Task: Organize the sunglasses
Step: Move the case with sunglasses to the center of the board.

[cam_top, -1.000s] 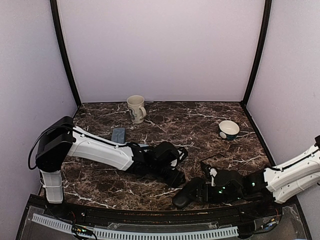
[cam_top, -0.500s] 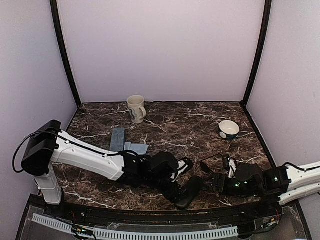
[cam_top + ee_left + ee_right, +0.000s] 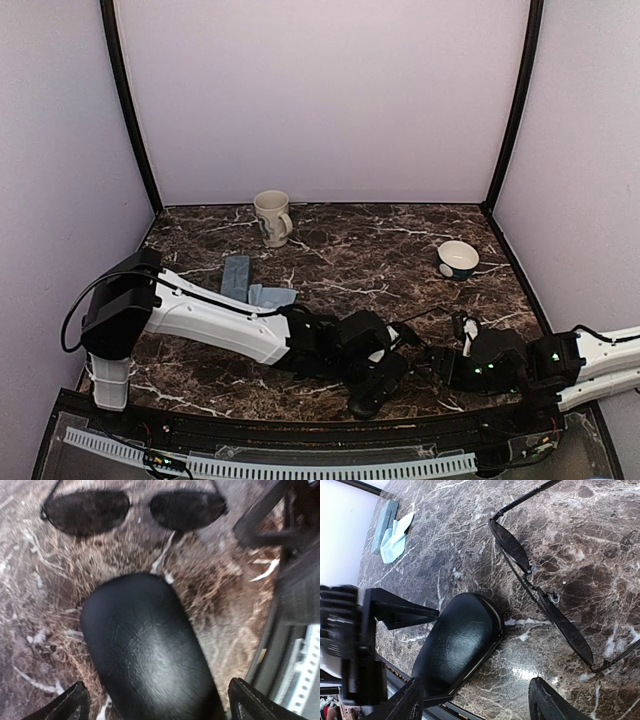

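Left arm lies low and stretched long across the surface (image 3: pixel 350 240), from its base at the near left toward the near centre-right. Left hand (image 3: pixel 160 706) points along the black oblong case (image 3: pixel 145 650), tilted down at it. It is wide open: one fingertip shows on each side of the case's near end with a thin gap to it, so the case sits between the fingers ungripped.

Right arm comes in low from the near right edge, with the right hand (image 3: pixel 475 707) facing the left one across the case. Right hand is open too, its fingers spread, with nothing held between them.

The sunglasses (image 3: pixel 132 511) are the thin black-framed pair with dark lenses, lying flat on the surface with the temples unfolded. They sit just past the far rounded end of the black case, near it but not touching, crosswise to the case in the left wrist view. That puts them ahead of the left hand with the case between. In the right wrist view they are up and right of that hand's fingers, apart from both.

Grey-blue case (image 3: pixel 384 522) and a light blue cloth (image 3: pixel 397 535) lie together, well off to the far left. Mug (image 3: pixel 272 217) and bowl (image 3: pixel 458 259) stand toward the back.
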Available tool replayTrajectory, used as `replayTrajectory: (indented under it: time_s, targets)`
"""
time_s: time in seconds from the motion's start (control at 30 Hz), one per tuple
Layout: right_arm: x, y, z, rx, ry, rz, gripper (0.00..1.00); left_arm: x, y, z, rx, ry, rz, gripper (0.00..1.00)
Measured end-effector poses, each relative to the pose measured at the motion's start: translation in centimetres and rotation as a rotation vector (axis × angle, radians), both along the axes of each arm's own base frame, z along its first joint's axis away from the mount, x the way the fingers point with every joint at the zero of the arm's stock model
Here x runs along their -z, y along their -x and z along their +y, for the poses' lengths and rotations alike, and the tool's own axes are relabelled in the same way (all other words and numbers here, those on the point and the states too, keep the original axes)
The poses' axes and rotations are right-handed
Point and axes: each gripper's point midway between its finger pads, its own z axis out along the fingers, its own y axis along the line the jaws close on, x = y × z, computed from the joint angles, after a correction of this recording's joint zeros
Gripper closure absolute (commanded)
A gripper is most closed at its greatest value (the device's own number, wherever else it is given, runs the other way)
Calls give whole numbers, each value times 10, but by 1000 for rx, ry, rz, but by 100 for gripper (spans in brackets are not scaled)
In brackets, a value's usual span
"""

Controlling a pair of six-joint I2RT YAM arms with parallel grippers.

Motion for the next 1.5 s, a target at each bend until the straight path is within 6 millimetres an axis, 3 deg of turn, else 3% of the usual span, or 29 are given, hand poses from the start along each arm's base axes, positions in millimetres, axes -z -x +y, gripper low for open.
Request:
replayTrajectory:
  time_s: [0.13, 0.23, 0.4, 0.63, 0.8, 0.9, 1.0, 1.13, 1.33, 1.43, 1.5]
  targets:
    - [0, -2, -1, 6, 5, -2, 28, 17, 4, -1, 16, -49, -5, 2]
    - [1, -4, -3, 9, 10, -2, 27, 21, 6, -2, 27, -71, -18, 10]
    - [3, -7, -4, 11, 19, 1, 27, 23, 4, 3, 29, -102, -44, 31]
    - [16, -8, -7, -3, 52, 25, 27, 25, 0, 8, 38, -135, -85, 49]
    - [20, -10, -7, -11, 63, 36, 28, 25, -2, 14, 54, -129, -107, 81]
    - [22, -12, -4, -21, 64, 38, 29, 25, -8, 32, 49, -130, -96, 83]
    - [28, -12, 2, -41, 78, 47, 31, 25, -26, 52, 10, -139, -86, 88]
    - [42, -12, 7, -75, 118, 70, 31, 24, -54, 81, -59, -170, -89, 85]
    - [44, -22, 27, -125, 134, 81, 31, 20, -113, 117, -207, -218, -107, 85]
    - [37, -28, 38, -147, 118, 71, 32, 7, -149, 123, -276, -227, -133, 82]
    - [32, -33, 45, -162, 104, 61, 32, -3, -176, 116, -315, -201, -156, 82]
